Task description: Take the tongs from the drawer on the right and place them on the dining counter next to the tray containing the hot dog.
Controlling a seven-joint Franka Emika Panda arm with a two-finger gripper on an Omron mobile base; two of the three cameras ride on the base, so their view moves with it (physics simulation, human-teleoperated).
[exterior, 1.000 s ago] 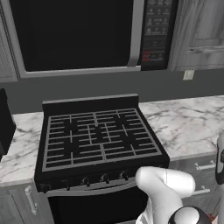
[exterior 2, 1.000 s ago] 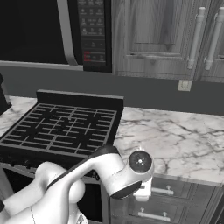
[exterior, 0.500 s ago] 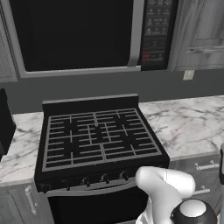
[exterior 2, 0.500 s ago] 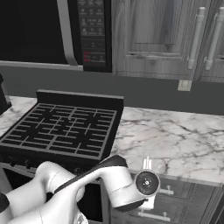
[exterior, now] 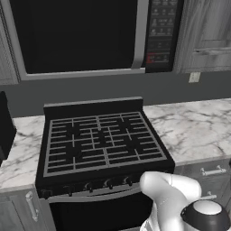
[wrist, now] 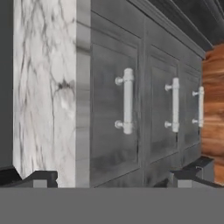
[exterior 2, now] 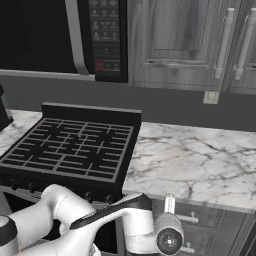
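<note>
The drawer (wrist: 109, 109) is a grey wood-grain front with a pale bar handle (wrist: 127, 100), and it is shut. It sits just under the marble worktop edge (wrist: 43, 87); the hand view is rolled, so the fronts stand side by side. My gripper (wrist: 116, 175) is open, a short way in front of this drawer, with nothing between its dark fingertips (wrist: 41, 177). In the right base view the same drawer (exterior 2: 200, 215) lies right of the stove, with my wrist (exterior 2: 169, 241) low in front of it. The tongs are hidden. The dining counter is out of view.
A black gas stove (exterior: 101, 140) with knobs and an oven door stands left of the drawers. Two more drawer fronts with handles (wrist: 175, 105) follow the first one. Marble worktop (exterior 2: 195, 160) runs right of the stove. A microwave (exterior: 81, 36) and wall cabinets (exterior 2: 185, 40) hang above.
My wrist has sunk lower in front of the drawers right of the stove. The gripper has stayed open. The kitchen itself has not shifted.
</note>
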